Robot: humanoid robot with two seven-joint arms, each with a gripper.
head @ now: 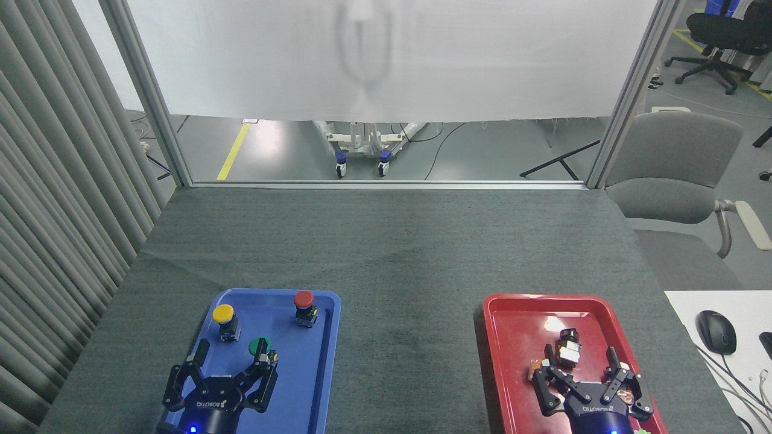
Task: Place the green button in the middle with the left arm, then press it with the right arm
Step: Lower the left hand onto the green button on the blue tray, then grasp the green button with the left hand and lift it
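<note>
The green button (260, 346) stands upright in the blue tray (319, 374), near its middle. My left gripper (232, 354) hangs open over the tray's near end. Its right fingertip sits in front of the button, and its left fingertip is well to the button's left. The bare dark grey cloth of the middle (410, 337) lies between the two trays. Over the near end of the red tray (518, 319), my right gripper (580, 355) stands open with nothing between its fingers.
A yellow button (224, 319) and a red button (304, 305) stand at the far end of the blue tray. A small black-and-white part (567, 350) lies in the red tray. A grey chair (669, 175) and a white desk with a mouse (716, 331) are on the right.
</note>
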